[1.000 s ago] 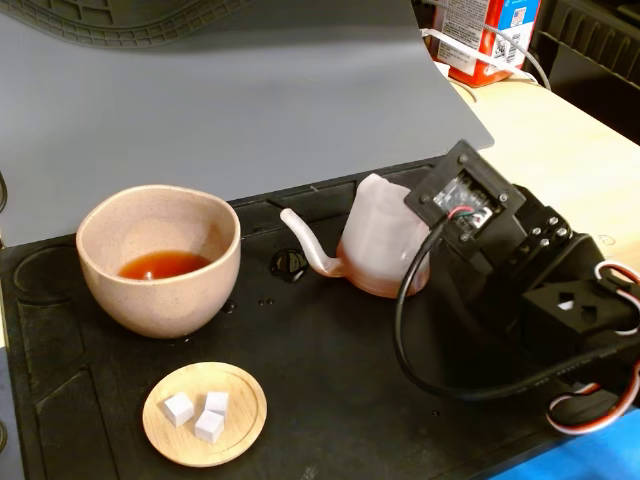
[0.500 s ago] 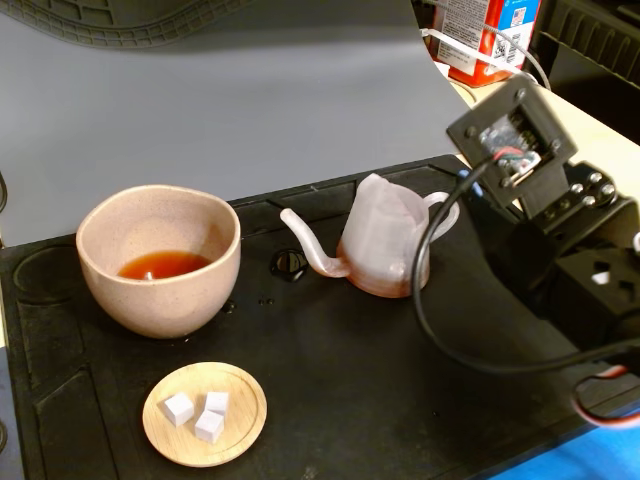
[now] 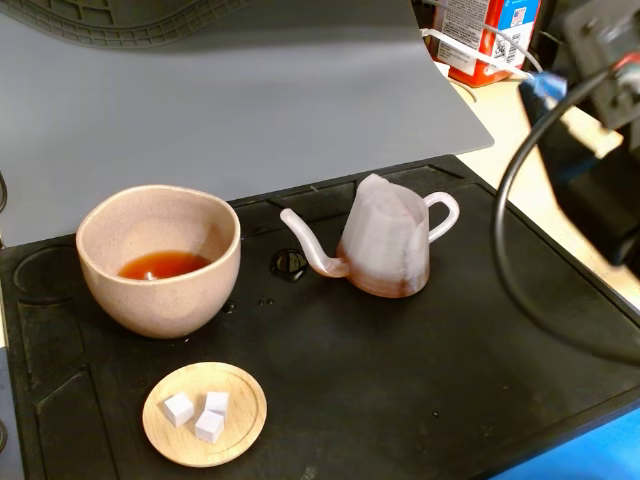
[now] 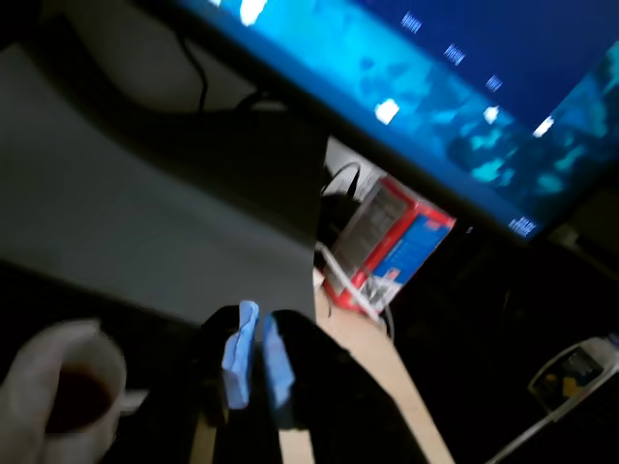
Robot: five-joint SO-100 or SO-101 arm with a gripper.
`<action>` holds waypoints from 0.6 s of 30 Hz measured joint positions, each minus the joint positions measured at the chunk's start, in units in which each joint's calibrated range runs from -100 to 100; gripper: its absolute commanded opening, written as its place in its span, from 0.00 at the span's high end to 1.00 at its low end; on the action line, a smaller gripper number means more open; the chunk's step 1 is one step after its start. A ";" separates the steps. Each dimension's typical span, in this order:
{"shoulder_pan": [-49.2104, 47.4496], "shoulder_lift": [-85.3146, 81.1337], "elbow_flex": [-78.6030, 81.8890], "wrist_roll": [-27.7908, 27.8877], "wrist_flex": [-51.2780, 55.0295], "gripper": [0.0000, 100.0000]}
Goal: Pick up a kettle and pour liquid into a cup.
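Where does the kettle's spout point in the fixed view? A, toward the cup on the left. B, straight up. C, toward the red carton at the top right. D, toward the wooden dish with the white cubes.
A: the kettle stands upright on the black mat, its thin spout curving left toward the cup, handle on the right.

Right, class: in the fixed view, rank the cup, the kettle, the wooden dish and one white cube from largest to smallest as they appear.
1. Cup
2. Kettle, only slightly smaller with its spout and handle counted
3. Wooden dish
4. White cube
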 measured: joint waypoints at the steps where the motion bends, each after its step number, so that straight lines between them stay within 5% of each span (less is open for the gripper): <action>1: -0.60 -2.23 0.00 -0.21 1.05 0.99; 12: -6.88 -30.65 -0.88 -8.28 22.41 0.99; 18: -7.11 -55.22 -0.19 -15.09 51.99 0.99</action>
